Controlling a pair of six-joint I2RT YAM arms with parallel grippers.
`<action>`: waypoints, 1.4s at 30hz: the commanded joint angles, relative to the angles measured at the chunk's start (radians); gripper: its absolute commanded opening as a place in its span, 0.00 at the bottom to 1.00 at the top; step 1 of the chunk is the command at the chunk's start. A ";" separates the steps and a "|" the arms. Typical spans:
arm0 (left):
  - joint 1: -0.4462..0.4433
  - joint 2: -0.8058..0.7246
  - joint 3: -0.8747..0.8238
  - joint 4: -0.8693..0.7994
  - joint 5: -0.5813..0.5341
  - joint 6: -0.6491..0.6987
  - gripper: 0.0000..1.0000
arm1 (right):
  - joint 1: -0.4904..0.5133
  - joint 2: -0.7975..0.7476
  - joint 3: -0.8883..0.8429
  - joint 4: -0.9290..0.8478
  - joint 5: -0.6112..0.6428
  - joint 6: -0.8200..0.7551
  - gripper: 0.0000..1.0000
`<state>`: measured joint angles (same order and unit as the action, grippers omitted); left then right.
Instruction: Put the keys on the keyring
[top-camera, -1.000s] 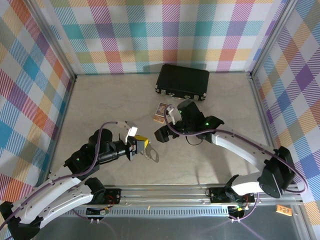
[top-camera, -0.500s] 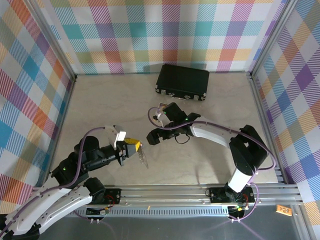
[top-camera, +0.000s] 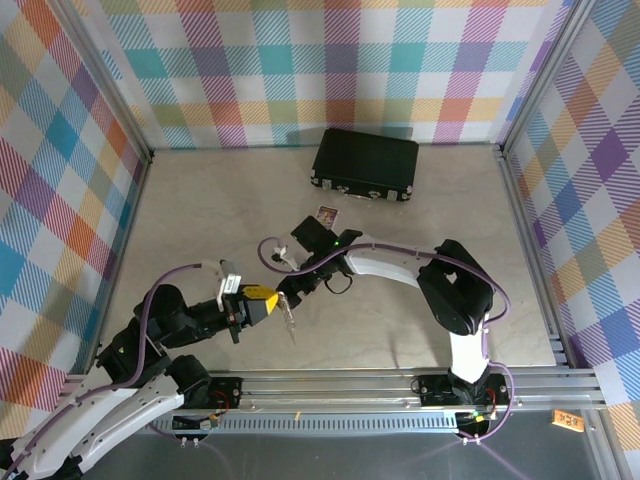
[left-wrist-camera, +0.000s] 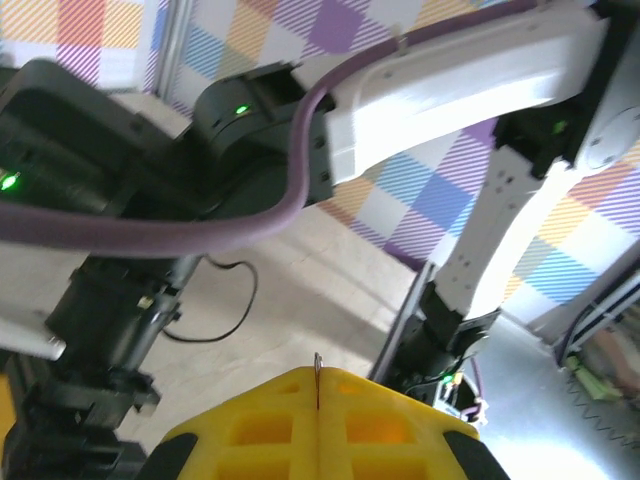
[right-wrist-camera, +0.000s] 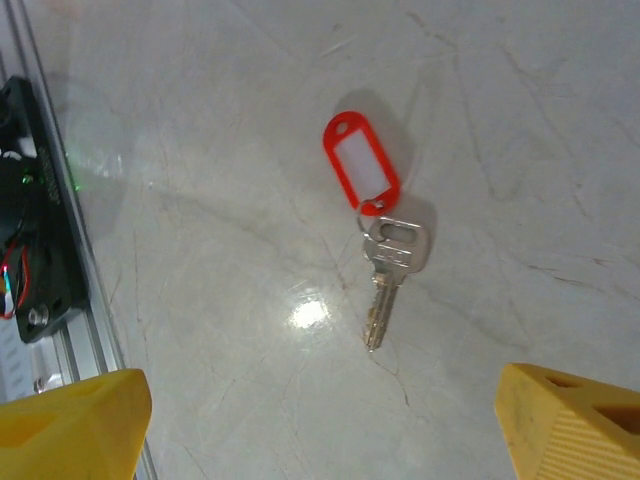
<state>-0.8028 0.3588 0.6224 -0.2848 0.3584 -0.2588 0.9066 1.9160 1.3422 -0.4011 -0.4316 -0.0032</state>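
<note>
Presently: keys (right-wrist-camera: 377, 228) flat on table (right-wrist-camera: 200, 150) under right gripper (right-wrist-camera: 320, 425), jaws wide open, empty; left gripper (top-camera: 270, 299) just beside it, clamped on keyring (top-camera: 289, 322); best lowered straddling the key's head squarely before closing.

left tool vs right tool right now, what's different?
Left tool is shut, yellow pads pinching the keyring; right tool is open, pads wide apart, holding nothing. Left tool faces the right arm; right tool looks down on the keys, lying flat on the table. Shared: yellow pads on both.
</note>
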 joint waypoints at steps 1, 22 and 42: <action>-0.006 -0.025 -0.013 0.114 0.070 -0.030 0.00 | 0.013 0.037 0.053 -0.035 -0.052 -0.086 0.87; -0.006 -0.067 -0.042 0.141 0.090 -0.074 0.00 | 0.097 0.232 0.246 -0.111 0.134 -0.146 0.60; -0.006 -0.094 -0.065 0.159 0.099 -0.088 0.00 | 0.141 0.311 0.358 -0.178 0.274 -0.123 0.39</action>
<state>-0.8028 0.2790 0.5667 -0.1799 0.4374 -0.3294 1.0393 2.2051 1.6779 -0.5526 -0.1715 -0.1276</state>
